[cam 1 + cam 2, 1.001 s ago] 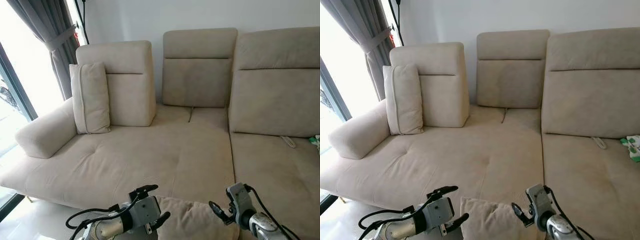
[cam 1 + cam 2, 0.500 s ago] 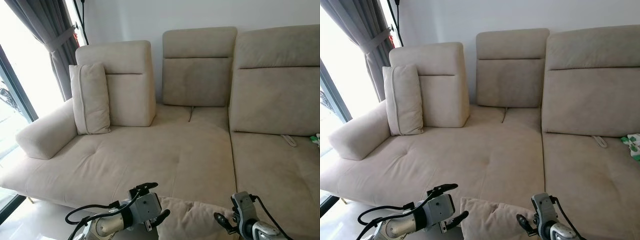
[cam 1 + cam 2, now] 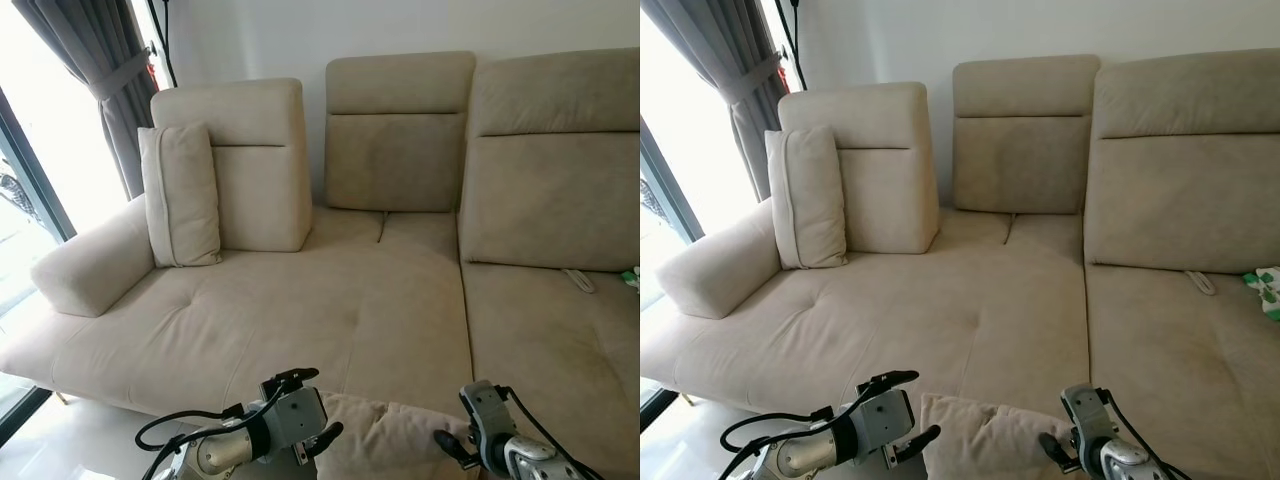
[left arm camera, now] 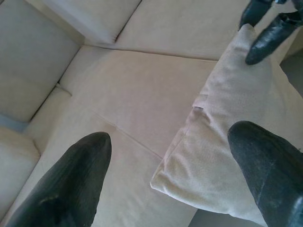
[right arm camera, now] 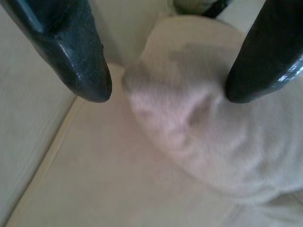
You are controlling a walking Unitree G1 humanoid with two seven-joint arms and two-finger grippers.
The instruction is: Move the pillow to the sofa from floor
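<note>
1. Left eye view: large beige fabric corner sofa [image 3: 330, 300] with three upright back cushions. Small beige fabric pillow [image 3: 385, 445] lies at the sofa's front edge, between the two grippers. Left gripper [image 3: 318, 412], fingers apart, sits just beside the pillow's left side. Right gripper [image 3: 445, 447] touches the pillow's right side; finger spacing cannot be told here. A second beige upright cushion [image 3: 181, 195] leans at the sofa's left end, next to the rounded armrest [image 3: 90, 265]. Grey curtain [image 3: 100, 70] hangs behind that end.
2. Right eye view: a green-and-white item [image 3: 1265, 290] rests on the sofa's right seat.
3. Left wrist view: fingers [image 4: 71, 184] spread; one lies against the pillow [image 4: 236, 142], the other over the sofa seat [image 4: 142, 90].
4. Right wrist view: fingers [image 5: 71, 52] parted, straddling the pillow's corner [image 5: 199, 123] above the sofa seat [image 5: 94, 189].
</note>
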